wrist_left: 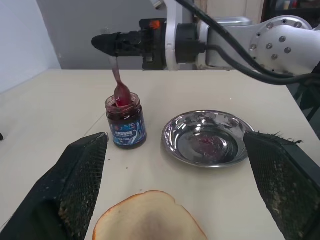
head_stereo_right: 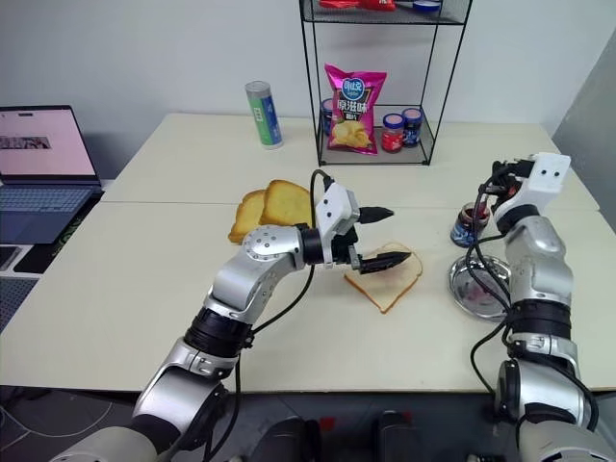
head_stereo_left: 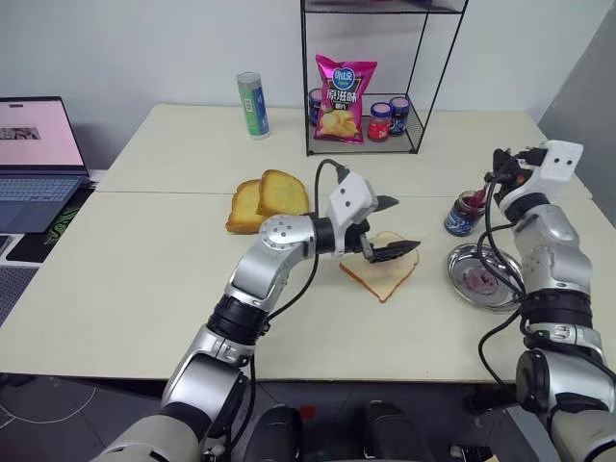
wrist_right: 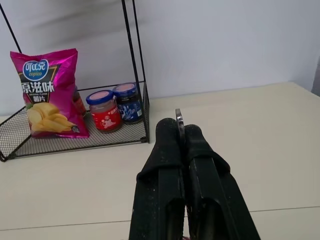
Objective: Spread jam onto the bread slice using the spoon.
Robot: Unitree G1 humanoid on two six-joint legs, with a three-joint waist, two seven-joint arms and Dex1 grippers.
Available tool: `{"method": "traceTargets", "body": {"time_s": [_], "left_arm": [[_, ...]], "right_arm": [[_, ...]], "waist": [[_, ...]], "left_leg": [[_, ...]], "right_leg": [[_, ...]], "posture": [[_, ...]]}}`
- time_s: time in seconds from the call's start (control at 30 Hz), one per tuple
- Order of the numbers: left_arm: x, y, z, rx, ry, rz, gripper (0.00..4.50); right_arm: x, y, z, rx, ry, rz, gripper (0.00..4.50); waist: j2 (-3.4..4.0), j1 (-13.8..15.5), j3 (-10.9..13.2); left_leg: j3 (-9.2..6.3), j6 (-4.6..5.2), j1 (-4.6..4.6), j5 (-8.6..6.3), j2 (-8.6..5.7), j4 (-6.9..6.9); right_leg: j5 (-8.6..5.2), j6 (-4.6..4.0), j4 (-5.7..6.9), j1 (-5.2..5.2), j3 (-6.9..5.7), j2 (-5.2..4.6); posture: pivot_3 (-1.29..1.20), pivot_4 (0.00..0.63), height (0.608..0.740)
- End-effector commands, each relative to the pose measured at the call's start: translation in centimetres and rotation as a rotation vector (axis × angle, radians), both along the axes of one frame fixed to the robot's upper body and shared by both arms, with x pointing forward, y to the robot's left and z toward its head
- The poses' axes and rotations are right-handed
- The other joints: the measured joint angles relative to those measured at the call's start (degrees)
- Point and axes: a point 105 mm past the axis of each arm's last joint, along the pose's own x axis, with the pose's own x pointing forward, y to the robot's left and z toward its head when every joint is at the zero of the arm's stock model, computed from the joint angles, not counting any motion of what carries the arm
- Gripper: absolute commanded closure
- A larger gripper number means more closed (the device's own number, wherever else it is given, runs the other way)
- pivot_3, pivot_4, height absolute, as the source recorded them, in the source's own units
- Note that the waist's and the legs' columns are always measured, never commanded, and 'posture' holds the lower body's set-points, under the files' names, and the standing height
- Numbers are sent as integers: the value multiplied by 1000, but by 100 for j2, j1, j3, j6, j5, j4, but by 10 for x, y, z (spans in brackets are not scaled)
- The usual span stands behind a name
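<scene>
Pale tabletop [head_stereo_left: 144,279] ran wide under both arms, with a wire rack [head_stereo_left: 423,58] at its far side, a chip bag [head_stereo_left: 345,98] and lidded jars inside it, and a laptop [head_stereo_left: 38,159] at the robot's far left. Two plain toast slices [head_stereo_left: 265,200] lay stacked beside the left arm. Left gripper [head_stereo_left: 390,228] hovered well above the bread slice [head_stereo_left: 381,272], fingers spread wide, gripping nothing. A round steel dish [wrist_left: 207,138] sat near the bread slice, the open jar just beside the dish. Right gripper [wrist_left: 112,43] was pressed together on the spoon [wrist_left: 120,85], handle up, bowl dipped into the jam [wrist_left: 122,106] at the jar mouth. Judged step: loading the spoon. To do it well: scoop modestly, lift straight clear of the rim, keep the bowl level over the dish toward the bread, and let the left gripper steady the slice without blocking its face.
</scene>
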Motion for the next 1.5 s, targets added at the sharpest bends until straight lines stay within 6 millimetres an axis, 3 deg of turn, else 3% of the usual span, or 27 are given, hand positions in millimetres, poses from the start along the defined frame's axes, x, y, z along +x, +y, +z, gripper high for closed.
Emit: {"method": "traceTargets", "body": {"time_s": [0.03, 0.6, 0.73, 1.5], "left_arm": [[-3, 1, 15, -34, -46, -3, 0], [-5, 0, 14, -31, -46, -6, 0], [-4, -1, 15, -31, -49, -11, 0], [-6, -4, 15, -30, -50, -34, 0]], "right_arm": [[3, 3, 14, -13, -57, 0, 4464], [1, -24, 10, 352, -52, -87, 4464], [0, -31, 7, 543, -48, -96, 4464], [-8, -50, 6, 797, -83, -160, 4464]], "waist": [[0, 0, 0], [1, 0, 0], [1, -1, 0], [1, -1, 0]], "left_leg": [[0, 0, 0, 0, 0, 0], [0, -1, 1, 0, 2, 0], [0, -1, 1, 1, 2, 0], [0, -1, 1, 0, 1, -1]], "right_leg": [[0, 0, 0, 0, 0, 0], [1, -2, 4, -1, 1, -8], [1, -2, 4, 0, 2, -8], [1, -1, 4, 0, 1, -8]], "posture": [[0, 150, 740], [0, 150, 740], [0, 150, 740], [0, 150, 740]]}}
